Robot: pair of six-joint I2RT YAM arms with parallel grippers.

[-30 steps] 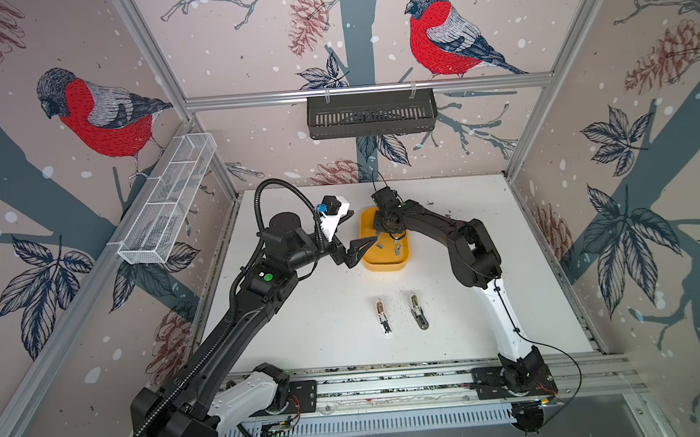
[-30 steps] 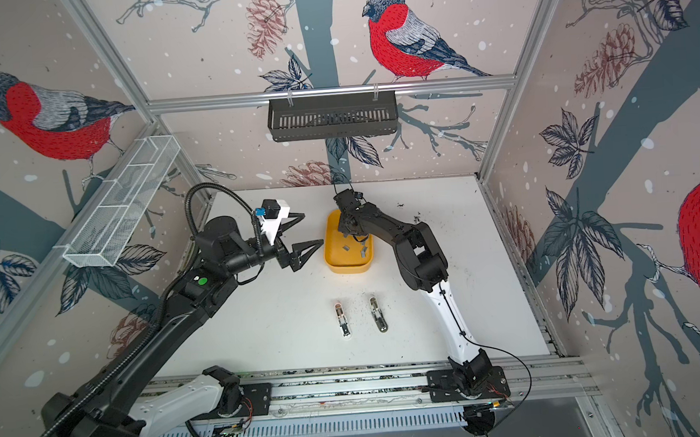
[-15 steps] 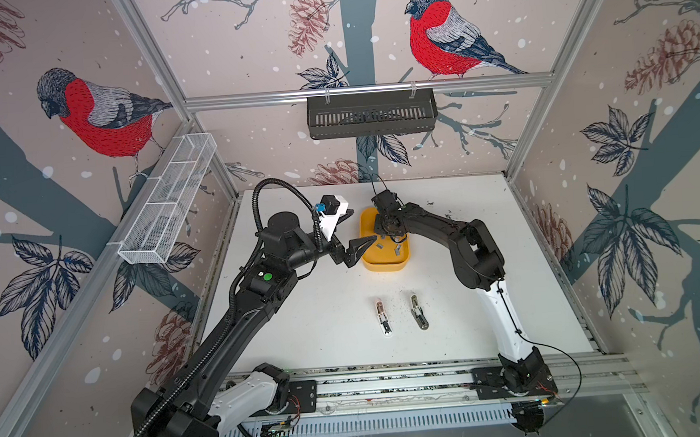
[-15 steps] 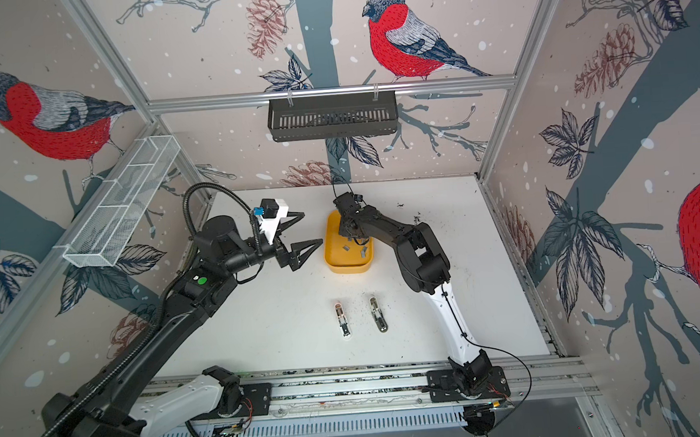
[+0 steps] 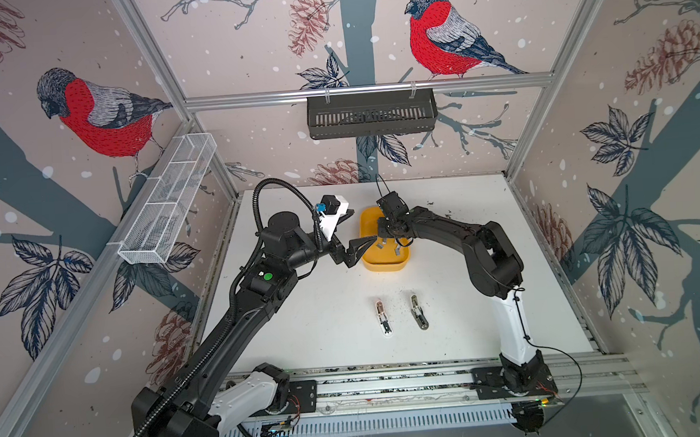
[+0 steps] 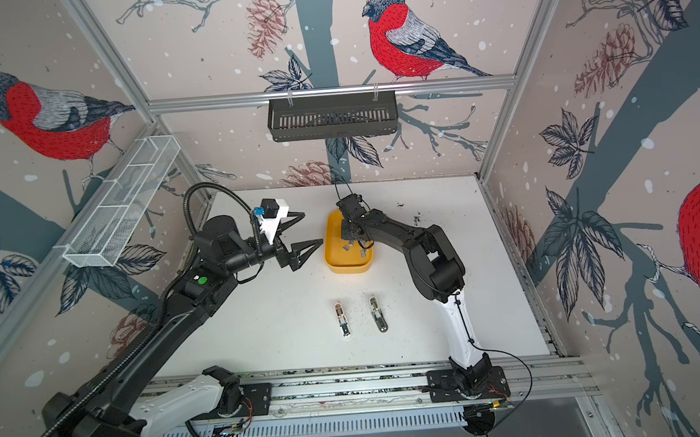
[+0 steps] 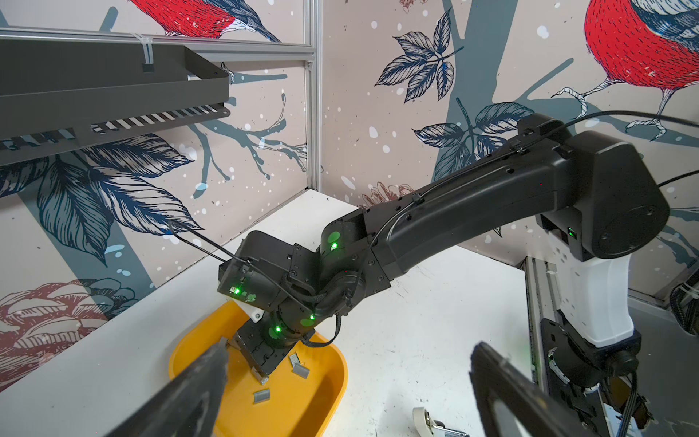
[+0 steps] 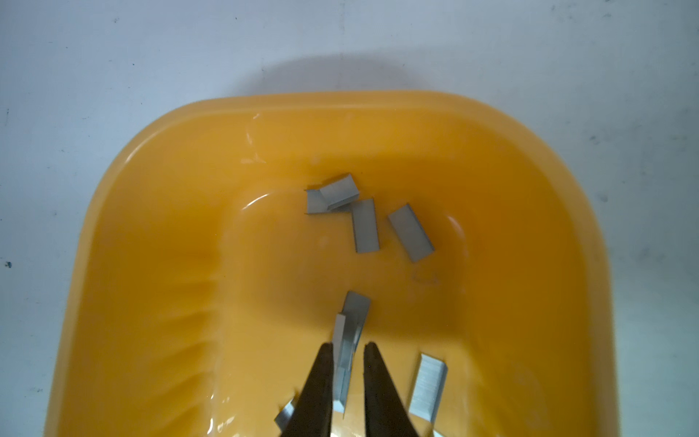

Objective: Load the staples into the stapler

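Several grey staples (image 8: 365,227) lie loose in a yellow tray (image 8: 151,151) at the table's middle back. My right gripper (image 8: 348,346) reaches down into the tray (image 5: 384,265) and is slightly open at the staple strips (image 8: 348,333), with none held yet between its dark fingers (image 8: 325,378). Two small staplers (image 5: 383,317) (image 5: 418,311) lie side by side on the white table in front of the tray. My left gripper (image 5: 363,225) hovers wide open at the tray's left edge with nothing in it. In the left wrist view the right gripper (image 7: 261,374) touches down among the staples (image 7: 261,395).
A black slotted basket (image 5: 371,114) hangs on the back wall. A white mesh basket (image 5: 168,201) is mounted along the left wall. Dark specks are scattered on the table round the staplers (image 6: 342,318). The arms' base rail (image 5: 392,385) runs along the front edge.
The right wrist has shifted slightly inside the tray. The left arm has not moved.
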